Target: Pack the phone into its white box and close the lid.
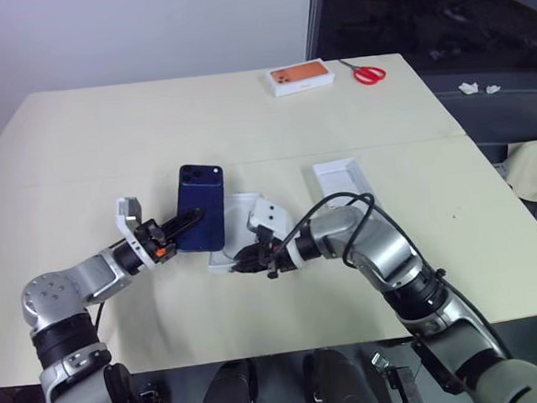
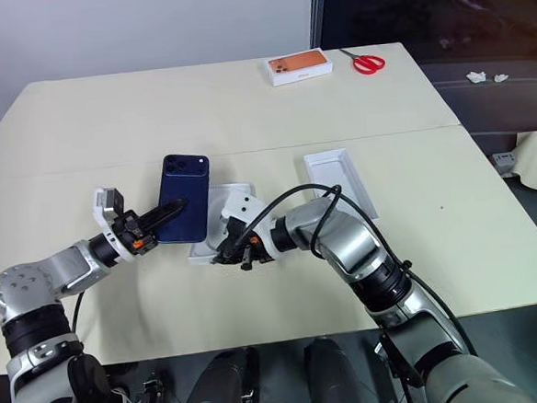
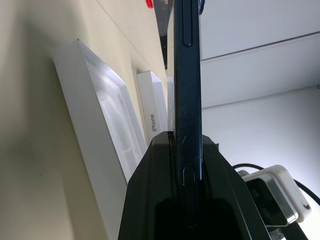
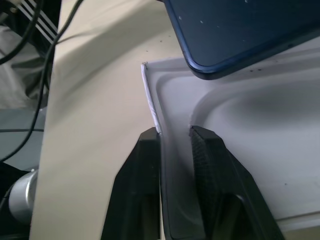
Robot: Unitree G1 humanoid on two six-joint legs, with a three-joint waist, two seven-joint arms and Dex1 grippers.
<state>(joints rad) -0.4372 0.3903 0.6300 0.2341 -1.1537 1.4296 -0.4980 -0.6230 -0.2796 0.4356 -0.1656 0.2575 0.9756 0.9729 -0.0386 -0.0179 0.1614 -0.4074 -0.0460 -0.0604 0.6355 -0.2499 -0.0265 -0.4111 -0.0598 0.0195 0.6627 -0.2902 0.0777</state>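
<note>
The left gripper (image 1: pixel 180 226) pinches the phone's (image 1: pixel 202 206) left edge, holding it above the white box (image 1: pixel 237 233) at table centre. The right gripper (image 1: pixel 248 261) straddles the box rim, fingers narrowly parted. With so deep a pinch, the phone is unlikely to slip. Its long axis runs six to twelve o'clock, cameras at twelve.

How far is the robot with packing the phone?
Done: nothing is packed yet. In hand: the left gripper grips the phone clear of the table, and the right gripper straddles the rim of a white moulded tray, jaws apart. Left: lay the phone in its box, then fit the lid, which lies apart.
</note>
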